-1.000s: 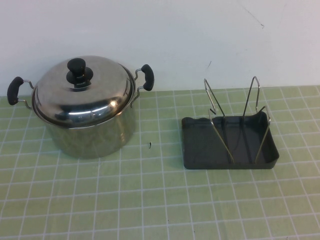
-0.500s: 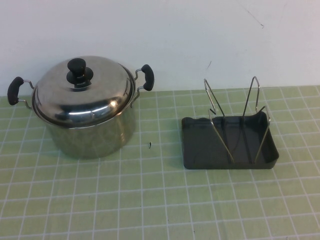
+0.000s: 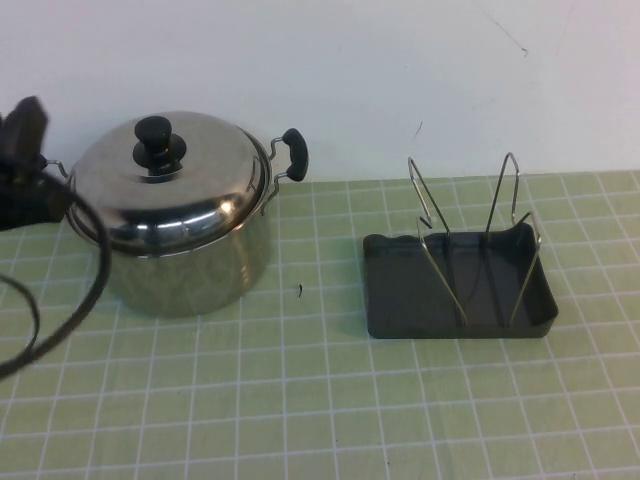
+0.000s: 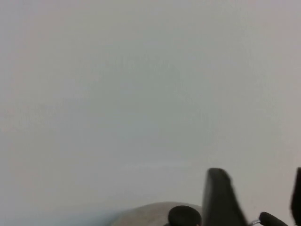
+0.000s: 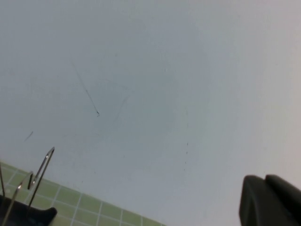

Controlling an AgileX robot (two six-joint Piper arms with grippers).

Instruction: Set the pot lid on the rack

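A green tablecloth with a white grid (image 3: 300,400) covers the table in front of a plain white wall (image 3: 350,60). At the rear left of the cloth stands a deep, shiny stainless-steel pot (image 3: 190,270) with a black side handle (image 3: 295,153) showing on its right. The pot lid (image 3: 170,185), a round domed sheet of polished steel as wide as the pot, sits closed on the pot's rim, with its round black knob (image 3: 153,132) upright at the centre. Well apart to the right lies the rack (image 3: 470,240): two thin bent wire loops standing up from a dark grey rectangular plastic tray (image 3: 400,295), nothing resting between them. The left gripper (image 3: 22,135) enters at the left edge of the high view, a dark shape just beside the pot's left side and level with the lid, a black cable (image 3: 85,290) looping down from it over the cloth; in its wrist view two dark fingers (image 4: 221,197) stand parted, with the knob and the lid's dome low in front of them. The right gripper (image 5: 270,200) shows only as a dark corner in its own wrist view, facing the wall above the rack's wire tips, and its fingers are closed with nothing between them.
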